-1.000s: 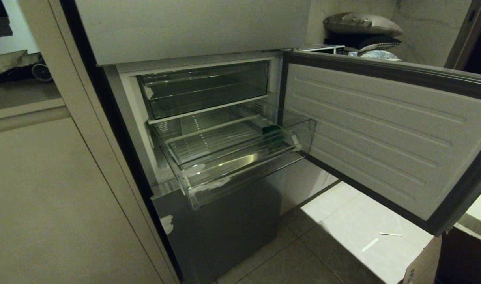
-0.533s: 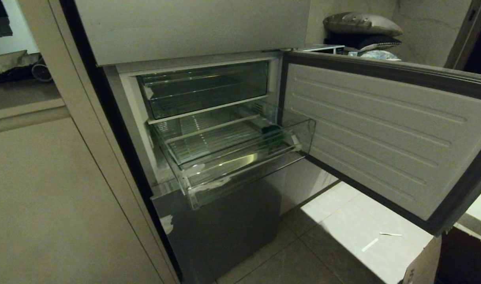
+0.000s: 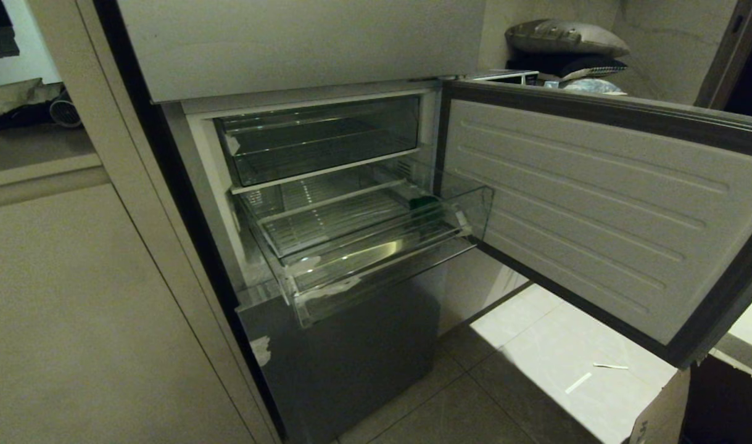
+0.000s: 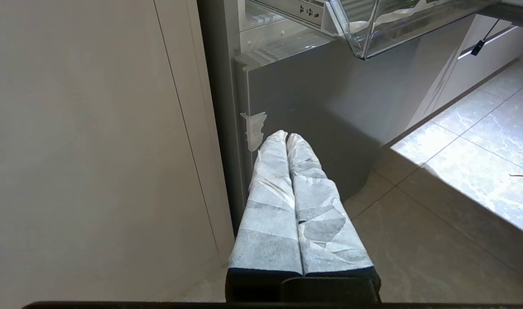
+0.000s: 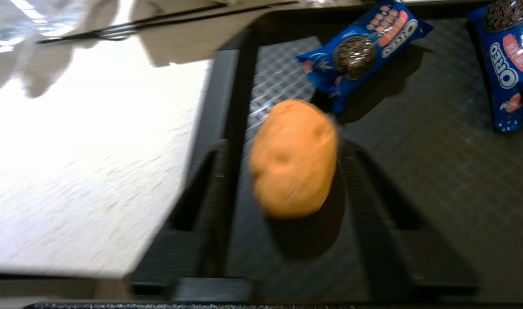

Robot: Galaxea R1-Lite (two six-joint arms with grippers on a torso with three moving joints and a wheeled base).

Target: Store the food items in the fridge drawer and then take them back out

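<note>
The fridge drawer [image 3: 376, 259] stands pulled out, clear with a ribbed floor, and a dark green food item [image 3: 424, 200] lies at its back right. No arm shows in the head view. In the right wrist view my right gripper [image 5: 282, 146] is open astride an orange potato-like food item [image 5: 293, 159] on a black tray [image 5: 415, 150]. One finger [image 5: 351, 171] is against the potato, with a narrow gap on the other side. My left gripper [image 4: 286, 136], wrapped in white tape, is shut and empty, parked low before the grey lower panel [image 4: 312, 86] under the drawer's corner [image 4: 364, 30].
Two blue Oreo packs [image 5: 360, 47] [image 5: 508, 60] lie further along the tray. The fridge door [image 3: 598, 203] swings wide open to the right. A shorter clear compartment [image 3: 320, 135] sits above the drawer. A beige cabinet panel [image 3: 73, 308] stands to the left, and a cardboard box corner [image 3: 659, 413] at lower right.
</note>
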